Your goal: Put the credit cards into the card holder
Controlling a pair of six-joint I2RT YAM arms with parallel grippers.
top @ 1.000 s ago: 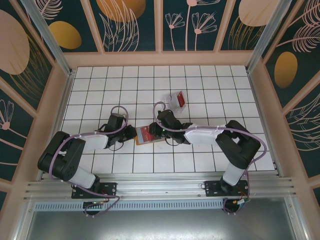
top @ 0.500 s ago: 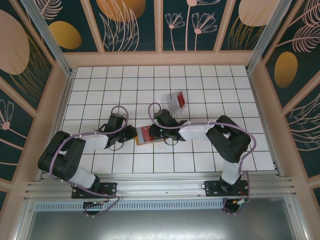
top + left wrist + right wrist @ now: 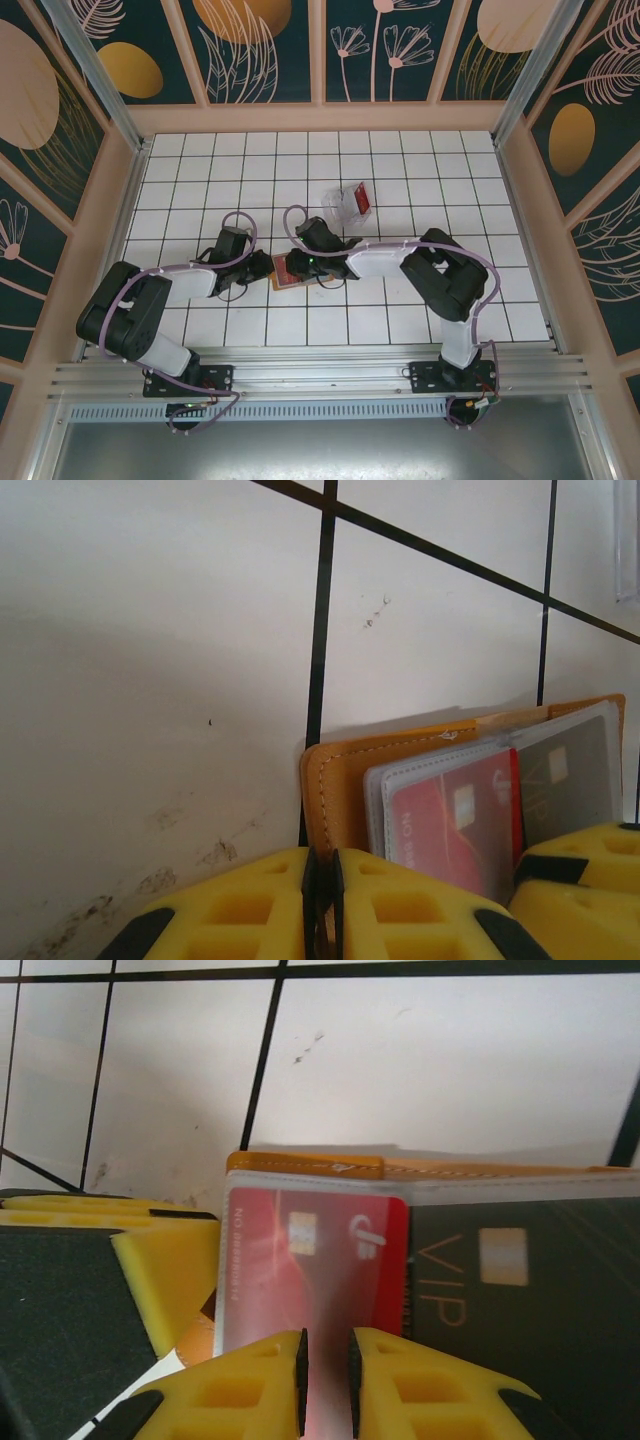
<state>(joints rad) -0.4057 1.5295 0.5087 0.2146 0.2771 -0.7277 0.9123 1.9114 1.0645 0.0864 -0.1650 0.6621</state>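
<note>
The orange card holder point(image 3: 284, 281) lies open on the tiled table point(image 3: 200, 180) between both arms. My left gripper point(image 3: 323, 885) is shut on its left leather edge point(image 3: 335, 780). Inside, a red credit card point(image 3: 300, 1260) sits under a clear sleeve, and beside it a dark card point(image 3: 520, 1290) marked VIP. My right gripper point(image 3: 327, 1380) hovers over the red card's near end. Its jaws stand a narrow gap apart, the red face shows between them, and nothing is clamped. In the top view the left gripper point(image 3: 264, 266) and the right gripper point(image 3: 303, 266) meet over the wallet.
A clear plastic case point(image 3: 348, 203) with something red in it lies on the tiles just beyond the wallet. The left gripper's yellow finger point(image 3: 165, 1270) sits close to the left of the red card. Wooden walls point(image 3: 320, 118) ring the table.
The right arm has swung left, bringing its gripper further over the wallet and covering more of it. Its jaws have narrowed. The left gripper has stayed put, still clamped on the wallet edge.
</note>
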